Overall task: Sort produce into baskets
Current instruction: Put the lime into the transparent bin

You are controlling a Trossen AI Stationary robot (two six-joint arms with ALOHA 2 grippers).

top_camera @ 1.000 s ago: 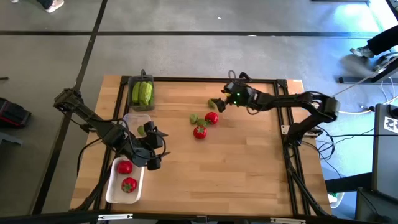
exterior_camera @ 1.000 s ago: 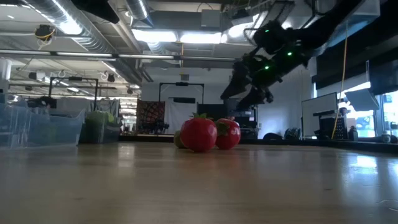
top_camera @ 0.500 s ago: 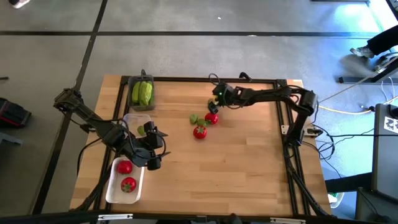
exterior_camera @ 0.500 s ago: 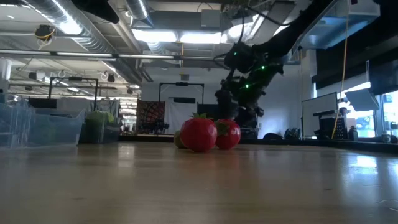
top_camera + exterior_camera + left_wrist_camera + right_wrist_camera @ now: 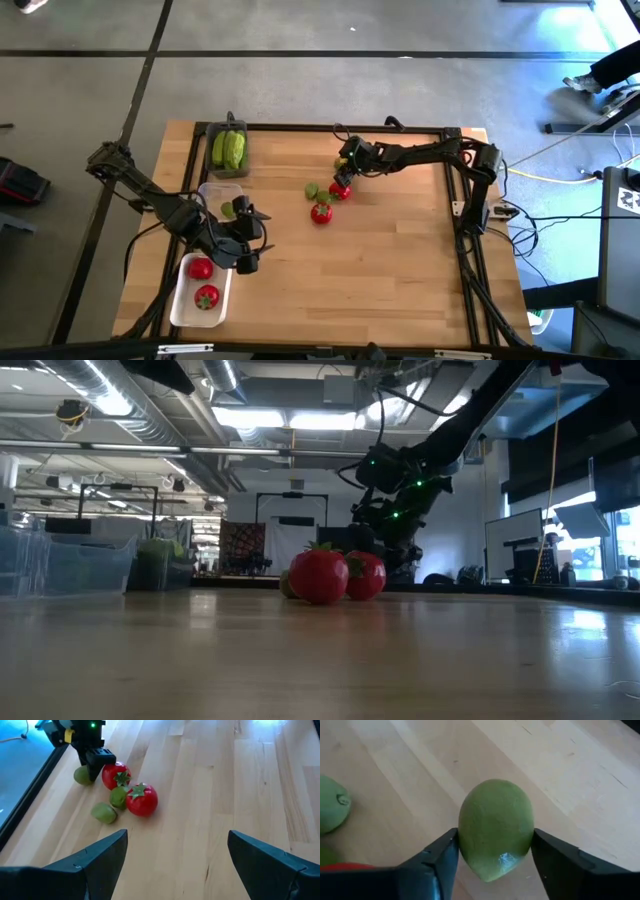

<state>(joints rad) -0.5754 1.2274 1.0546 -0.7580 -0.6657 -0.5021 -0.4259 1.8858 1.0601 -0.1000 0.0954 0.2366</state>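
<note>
Right gripper down at the loose produce, a green fruit between its fingers.

The fingers sit against the fruit's two sides, low over the desk; two tomatoes and other green fruits lie just beside them. The left gripper waits with fingers spread beside the white basket.

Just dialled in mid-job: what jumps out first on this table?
The right gripper is down at the loose pile mid-table, its fingers on either side of a green fruit beside two red tomatoes. On the table's left, the left gripper hangs by the white tray, which holds two tomatoes, and the dark tray holds cucumbers.
</note>
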